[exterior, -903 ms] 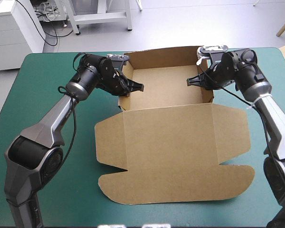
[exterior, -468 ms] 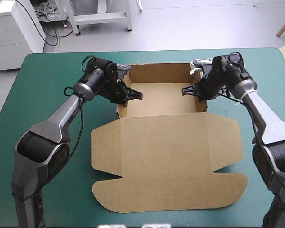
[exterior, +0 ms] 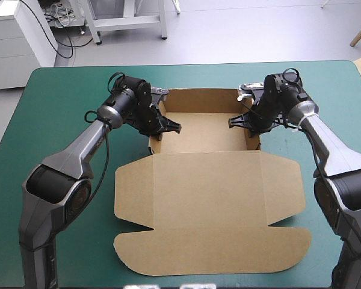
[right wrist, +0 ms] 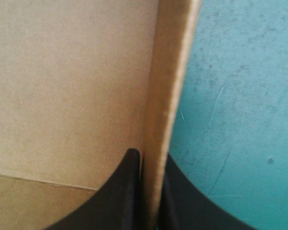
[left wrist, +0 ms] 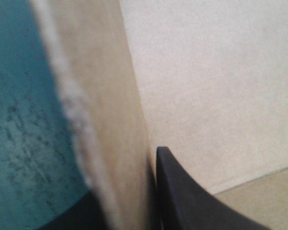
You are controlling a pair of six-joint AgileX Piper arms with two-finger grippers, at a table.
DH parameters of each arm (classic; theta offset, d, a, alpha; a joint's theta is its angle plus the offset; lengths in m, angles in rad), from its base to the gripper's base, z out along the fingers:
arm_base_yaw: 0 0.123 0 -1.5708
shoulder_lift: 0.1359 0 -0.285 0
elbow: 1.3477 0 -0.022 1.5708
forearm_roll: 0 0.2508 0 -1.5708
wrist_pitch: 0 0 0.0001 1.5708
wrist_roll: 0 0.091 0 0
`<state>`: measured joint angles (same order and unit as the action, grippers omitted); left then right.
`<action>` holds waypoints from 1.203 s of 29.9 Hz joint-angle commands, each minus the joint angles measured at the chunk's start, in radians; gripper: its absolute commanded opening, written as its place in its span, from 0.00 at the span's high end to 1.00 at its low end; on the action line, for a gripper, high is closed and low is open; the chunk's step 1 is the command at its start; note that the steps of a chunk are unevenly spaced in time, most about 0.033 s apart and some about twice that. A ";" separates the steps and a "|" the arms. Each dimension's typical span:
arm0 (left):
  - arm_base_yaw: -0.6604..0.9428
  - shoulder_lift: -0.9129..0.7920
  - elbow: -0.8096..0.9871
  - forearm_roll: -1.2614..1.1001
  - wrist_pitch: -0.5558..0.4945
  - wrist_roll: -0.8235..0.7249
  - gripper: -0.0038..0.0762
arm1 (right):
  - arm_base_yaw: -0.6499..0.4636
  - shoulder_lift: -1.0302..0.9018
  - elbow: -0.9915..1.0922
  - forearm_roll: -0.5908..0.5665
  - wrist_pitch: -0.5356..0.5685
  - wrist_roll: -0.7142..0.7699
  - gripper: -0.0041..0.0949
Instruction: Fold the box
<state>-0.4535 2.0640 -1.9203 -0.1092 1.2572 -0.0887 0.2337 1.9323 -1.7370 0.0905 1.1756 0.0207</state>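
— Teal-green cover (exterior: 54, 120) is showing all round the box (exterior: 198, 129), whose tray is sitting toward the table's far edge, with the lid (exterior: 210, 211) lying flat toward the near edge. How is it being held?

— The left gripper (exterior: 171, 126) is opening around the wall (exterior: 154, 133) facing the table's left edge, and the right gripper (exterior: 236, 122) is pinching the wall (exterior: 253, 139) facing the right edge. Each has one black finger inside and one outside.

— How is the board handling?

— It is looking light and stiff, probably springing back at the creases. Gripping the raised walls is seeming soundest. Both arms are enjoying open cover toward the table's side edges, while the lid's rounded flaps are reaching close to the near edge.
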 commanded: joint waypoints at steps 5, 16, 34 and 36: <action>-0.028 -0.073 -0.038 -0.116 -0.016 0.044 0.38 | 0.015 -0.046 -0.029 0.092 -0.008 -0.040 0.47; -0.028 -0.077 -0.043 0.005 -0.010 0.026 0.20 | 0.013 -0.050 -0.029 0.032 -0.014 -0.030 0.17; -0.028 -0.303 -0.205 0.080 0.008 0.131 0.21 | 0.011 -0.242 -0.100 -0.009 -0.049 -0.095 0.18; -0.028 -0.356 -0.203 0.094 0.016 0.135 0.26 | 0.011 -0.282 -0.101 -0.009 -0.049 -0.106 0.18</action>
<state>-0.4733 1.8275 -2.0924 -0.0242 1.2522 0.0272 0.2491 1.7581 -1.7999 0.0826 1.1526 -0.0624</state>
